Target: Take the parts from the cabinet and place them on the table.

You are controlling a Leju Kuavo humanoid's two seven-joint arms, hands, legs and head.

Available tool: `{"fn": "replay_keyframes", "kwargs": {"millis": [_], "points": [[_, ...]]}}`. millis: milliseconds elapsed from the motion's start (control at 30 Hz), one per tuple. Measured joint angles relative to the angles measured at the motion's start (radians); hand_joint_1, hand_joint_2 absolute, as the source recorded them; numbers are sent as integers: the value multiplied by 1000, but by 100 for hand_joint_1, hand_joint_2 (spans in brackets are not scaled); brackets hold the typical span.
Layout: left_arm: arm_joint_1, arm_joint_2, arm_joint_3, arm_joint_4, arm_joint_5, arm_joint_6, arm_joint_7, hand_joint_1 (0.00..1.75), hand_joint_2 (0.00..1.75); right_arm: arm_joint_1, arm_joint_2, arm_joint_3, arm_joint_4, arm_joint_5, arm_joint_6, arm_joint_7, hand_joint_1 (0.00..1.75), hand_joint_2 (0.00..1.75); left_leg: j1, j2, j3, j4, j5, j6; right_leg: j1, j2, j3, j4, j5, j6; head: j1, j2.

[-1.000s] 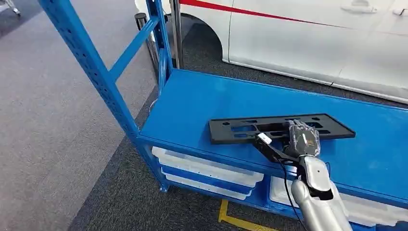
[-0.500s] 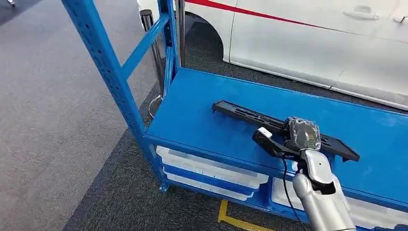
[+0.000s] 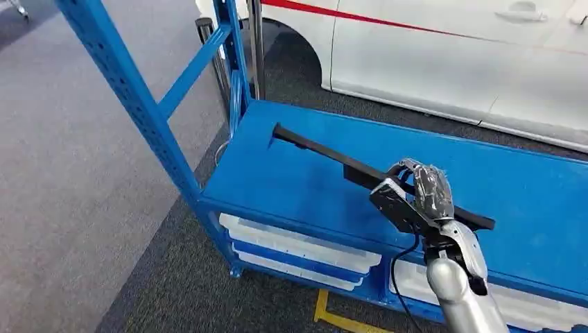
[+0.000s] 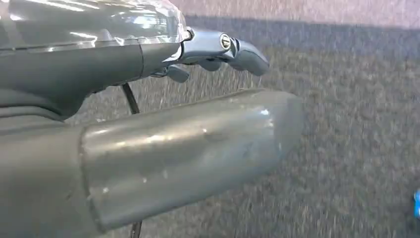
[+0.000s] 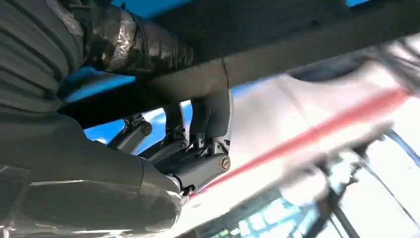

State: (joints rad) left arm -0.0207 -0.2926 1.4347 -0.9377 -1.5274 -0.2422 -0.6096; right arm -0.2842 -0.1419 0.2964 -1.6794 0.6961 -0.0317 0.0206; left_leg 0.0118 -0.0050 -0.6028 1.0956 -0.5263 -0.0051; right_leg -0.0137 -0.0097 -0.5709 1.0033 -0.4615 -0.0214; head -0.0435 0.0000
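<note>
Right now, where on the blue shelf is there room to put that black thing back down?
Bare shelf lies between the blue upright post and the right hand holding the black part, and behind toward the white car. Near the hand it's clear too, apart from the black part.

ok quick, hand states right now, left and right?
Left hand: holds nothing, over grey carpet; open.
Right hand: closed on the black plastic part, tilted up off the blue shelf.

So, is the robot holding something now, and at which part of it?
Yes. The right hand grips the black part near the end closest to the robot, tilted on edge over the blue shelf. The left hand holds nothing.
</note>
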Motion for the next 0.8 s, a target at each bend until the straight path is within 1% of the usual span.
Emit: {"fn": "replay_keyframes", "kwargs": {"millis": [67,100,133,167,200,233,267,300,333,367,400,433,467,500,533,567,600,633,667,700,733,767,800], "points": [[-1,-1,0,15,1,7,0,0,0,14,5,8,-59,-33,-6,-10,175,175,2,0,-74,157,-73,-5,3,0,0,1,-3,-4,0,0],[0,-1,0,23,2,13,0,0,0,26,6,10,-82,-55,-15,-26,175,175,2,0,-104,217,-88,-8,5,-2,1,2,-4,-5,0,0],[0,0,0,34,2,20,-1,0,0,39,6,10,-105,-80,-24,-44,175,175,2,0,-112,227,-78,-9,5,-2,1,4,-5,-5,1,0],[2,0,0,44,2,27,-2,0,0,49,6,10,-129,-101,-34,-58,175,175,2,0,-97,191,-47,-9,5,-2,1,7,-7,-4,0,0],[2,0,0,55,2,36,-3,0,0,56,6,10,-152,-122,-41,-70,175,175,2,0,-65,124,-6,-7,4,-1,1,10,-10,-2,0,0],[2,2,0,67,2,43,-6,0,0,59,6,10,-180,-144,-51,-79,175,175,3,0,-17,28,42,-4,3,0,1,17,-15,2,0,0],[1,3,0,74,2,46,-7,0,0,61,6,10,-198,-153,-55,-81,175,175,4,0,15,-45,57,0,3,1,0,25,-21,7,0,0],[-2,3,0,87,2,49,-10,0,0,65,5,10,-233,-169,-62,-85,175,175,-4,-1,27,-60,44,2,11,2,-5,34,-26,15,0,0],[-2,2,0,90,2,50,-11,0,0,71,5,10,-261,-186,-67,-86,175,175,-1,-2,23,-55,47,10,10,3,-6,34,-25,19,2,0],[0,0,0,91,2,50,-11,0,0,80,5,10,-282,-202,-70,-90,175,175,-3,-3,22,-55,46,13,10,3,-5,33,-24,21,2,0],[0,-2,0,94,3,50,-11,0,0,89,5,10,-301,-221,-77,-94,175,175,-6,-3,22,-55,46,18,8,3,-4,31,-23,26,2,0],[0,-2,0,97,3,50,-12,0,0,96,5,10,-318,-242,-83,-97,175,175,-3,-2,23,-63,52,27,8,4,-4,32,-24,31,2,0],[0,-7,0,103,3,50,-13,0,0,108,5,10,-337,-267,-87,-103,175,175,1,-1,27,-68,56,33,3,5,-7,46,-39,36,2,0],[-2,-7,0,106,4,52,-15,0,0,116,5,10,-358,-298,-95,-111,175,175,2,-1,27,-69,56,39,4,6,-26,85,-69,41,4,0],[-2,-7,0,110,8,56,-18,0,0,119,5,10,-370,-326,-101,-112,175,175,2,-1,26,-69,56,41,2,7,-60,157,-110,45,3,0],[-3,-7,0,118,10,58,-19,0,0,121,5,10,-379,-348,-105,-109,175,175,1,0,26,-69,56,41,0,6,-96,233,-144,48,3,0],[-4,-6,0,123,11,59,-19,0,0,121,5,10,-390,-360,-107,-99,175,175,-1,1,25,-69,55,42,0,6,-129,298,-165,50,3,0],[-5,-5,0,128,11,59,-19,0,0,121,5,10,-398,-365,-108,-92,175,175,-1,1,26,-69,55,43,0,6,-145,327,-163,50,3,0],[-6,-5,0,132,12,60,-19,0,0,121,5,10,-405,-369,-110,-86,175,175,-1,0,27,-69,54,43,1,7,-139,308,-137,48,3,0],[-7,-5,0,136,14,60,-19,0,0,122,5,10,-410,-378,-112,-82,175,175,-2,-1,29,-69,54,43,1,7,-113,252,-96,44,3,0],[-7,-5,0,139,16,60,-19,0,0,126,5,10,-416,-395,-115,-84,175,175,-3,-1,32,-69,53,42,2,7,-75,174,-53,38,3,0],[-7,-5,0,142,18,61,-21,0,0,136,5,9,-423,-419,-121,-93,175,175,-4,-2,36,-69,51,41,6,6,-22,68,-5,27,3,0],[-6,-5,0,147,19,61,-24,0,0,148,5,7,-428,-444,-125,-101,175,175,-5,-2,35,-70,50,38,13,5,-3,37,-23,18,2,0]]}}
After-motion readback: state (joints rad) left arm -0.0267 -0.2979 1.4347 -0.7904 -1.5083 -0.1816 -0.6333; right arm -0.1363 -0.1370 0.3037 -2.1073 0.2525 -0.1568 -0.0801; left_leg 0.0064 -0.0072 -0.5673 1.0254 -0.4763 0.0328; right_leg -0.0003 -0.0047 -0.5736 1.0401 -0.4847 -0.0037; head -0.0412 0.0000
